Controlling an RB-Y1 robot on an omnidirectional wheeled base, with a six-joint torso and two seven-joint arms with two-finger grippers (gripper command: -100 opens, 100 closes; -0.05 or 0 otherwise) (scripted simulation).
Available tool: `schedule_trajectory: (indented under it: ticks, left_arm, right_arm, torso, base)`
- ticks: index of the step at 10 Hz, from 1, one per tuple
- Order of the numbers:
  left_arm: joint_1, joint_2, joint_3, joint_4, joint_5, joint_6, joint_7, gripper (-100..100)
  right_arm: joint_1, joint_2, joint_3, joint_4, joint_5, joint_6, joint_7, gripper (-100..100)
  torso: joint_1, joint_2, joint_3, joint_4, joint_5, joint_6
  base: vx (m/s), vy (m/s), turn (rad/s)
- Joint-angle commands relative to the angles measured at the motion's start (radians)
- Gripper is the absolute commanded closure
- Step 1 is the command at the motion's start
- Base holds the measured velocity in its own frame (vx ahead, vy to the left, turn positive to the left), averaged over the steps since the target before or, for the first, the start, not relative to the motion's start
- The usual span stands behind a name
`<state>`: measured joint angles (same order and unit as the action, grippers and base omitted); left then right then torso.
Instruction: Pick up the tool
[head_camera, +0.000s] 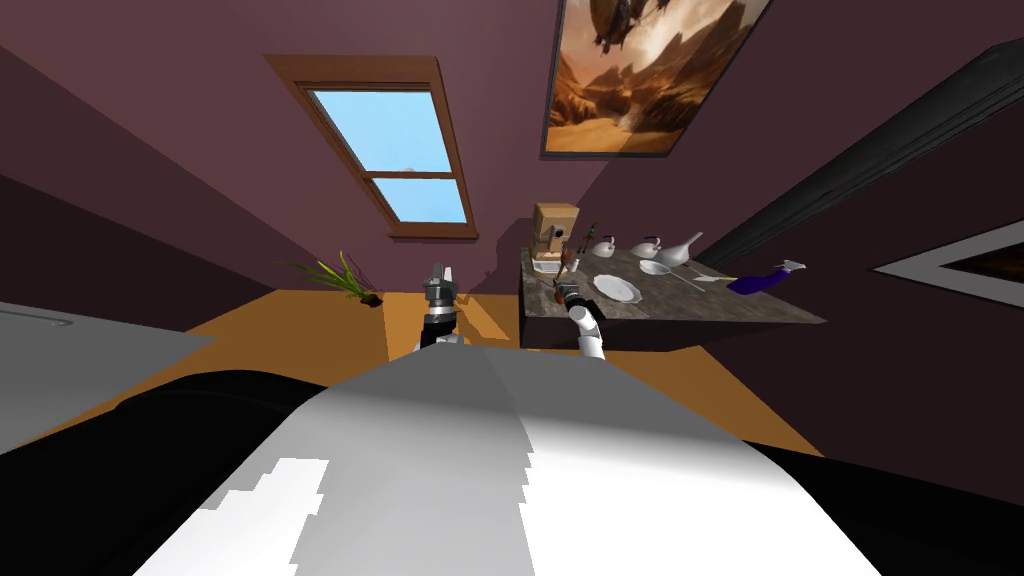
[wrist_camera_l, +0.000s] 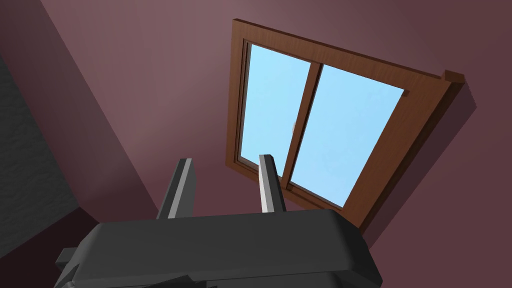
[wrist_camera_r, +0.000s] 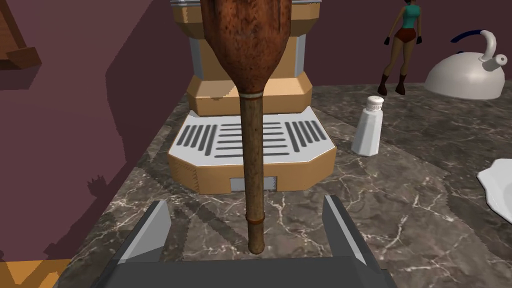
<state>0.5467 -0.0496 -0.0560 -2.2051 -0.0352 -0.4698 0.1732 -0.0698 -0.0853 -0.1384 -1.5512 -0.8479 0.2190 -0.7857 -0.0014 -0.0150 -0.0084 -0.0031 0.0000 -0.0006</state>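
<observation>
R gripper (wrist_camera_r: 245, 200) - fingers (wrist_camera_r: 159, 227) spread wide, gripping nothing. The tool (wrist_camera_r: 252, 165), brown and wood-look, ran between them. Its handle butt was close to the gripper body, w/ a clear gap to each finger and no contact. The slim handle pointed straight at the coffee machine (wrist_camera_r: 215, 102). The tool's broad head overlapped the middle of the machine's tan front, above the grey slotted drip tray (wrist_camera_r: 210, 137). Couldn't tell whether the tool rested on the dark marbled counter (wrist_camera_r: 400, 215) or sat clear of it.

The machine stood on that counter, near its edge. A white shaker (wrist_camera_r: 367, 127) was just beside the machine, on the side away from that edge. A small figurine (wrist_camera_r: 402, 47) stood further out on the same side, and a white kettle (wrist_camera_r: 462, 75) beyond that. The rim of a white plate (wrist_camera_r: 500, 187) lay nearer the gripper than the kettle, well apart from the machine.

L gripper (head_camera: 441, 272) - off the counter, well to the L of the machine, raised. Its fingers were parted, closer together than the R pair, w/ nothing between them.
</observation>
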Motion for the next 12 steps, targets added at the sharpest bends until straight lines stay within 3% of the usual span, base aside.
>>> schedule_trajectory:
  ticks: [1,2,3,4,5,6,7,8,11,12]
  left_arm:
    - [0.0,0.0,0.0,0.0,0.0,0.0,0.0,0]
    - [0.0,0.0,0.0,0.0,0.0,0.0,0.0,0]
    - [0.0,0.0,0.0,0.0,0.0,0.0,0.0,0]
    - [0.0,0.0,0.0,0.0,0.0,0.0,0.0,0]
    - [-0.001,0.0,0.0,0.0,0.0,0.0,0.0,0]
    - [-0.001,0.0,0.0,0.0,0.0,0.0,0.0,0]
    - [-0.001,0.0,0.0,0.0,0.0,0.0,0.0,0]
    - [-0.001,0.0,0.0,0.0,0.0,0.0,0.0,0]
    - [0.0,0.0,0.0,0.0,0.0,0.0,0.0,0]
    - [0.0,0.0,0.0,0.0,0.0,0.0,0.0,0]
  right_arm:
    - [-0.001,0.017,-0.008,-0.009,0.002,-0.001,0.003,-100]
    - [0.0,0.013,-0.006,-0.006,0.003,0.0,0.002,-100]
    - [-0.001,0.014,-0.006,-0.007,0.004,0.0,0.002,0]
    - [-0.008,-0.036,-0.011,0.043,-0.024,-0.039,-0.033,-100]
    - [-0.008,-0.05,-0.011,0.055,-0.024,-0.039,-0.033,-100]
    - [-0.016,-0.09,-0.016,0.097,-0.052,-0.077,-0.068,-100]
    - [-0.016,-0.114,-0.016,0.116,-0.052,-0.077,-0.068,-100]
    - [-0.023,-0.138,-0.021,0.142,-0.08,-0.112,-0.103,-100]
    - [-0.023,-0.177,-0.021,0.178,-0.08,-0.116,-0.103,-100]
    - [-0.031,-0.214,-0.026,0.209,-0.107,-0.152,-0.138,-100]
  torso:
    - [0.0,0.0,0.0,0.0,0.0,0.0]
    - [-0.001,-0.001,0.0,0.0,0.0,0.0]
    - [0.0,0.005,0.003,0.001,0.0,0.0]
    - [0.001,0.01,0.006,0.002,0.0,0.0]
    - [0.002,0.016,0.009,0.003,0.0,-0.001]
    - [0.001,0.019,0.011,0.004,0.0,0.0]
    - [0.001,0.022,0.012,0.004,0.0,-0.001]
    - [0.002,0.021,0.012,0.004,0.0,0.0]
    - [0.001,0.018,0.01,0.004,0.0,0.001]
    - [0.001,0.015,0.009,0.003,0.0,0.001]
  base:
    - [0.219,-0.044,0.03]
    - [0.092,-0.018,0.011]
    - [0.018,-0.003,0.0]
    - [-0.059,0.006,0.373]
    - [-0.099,0.001,0.237]
    - [-0.132,0.002,0.404]
    - [-0.098,0.01,0.233]
    - [-0.104,0.035,0.388]
    - [-0.04,0.013,0.052]
    - [-0.057,0.012,0.34]
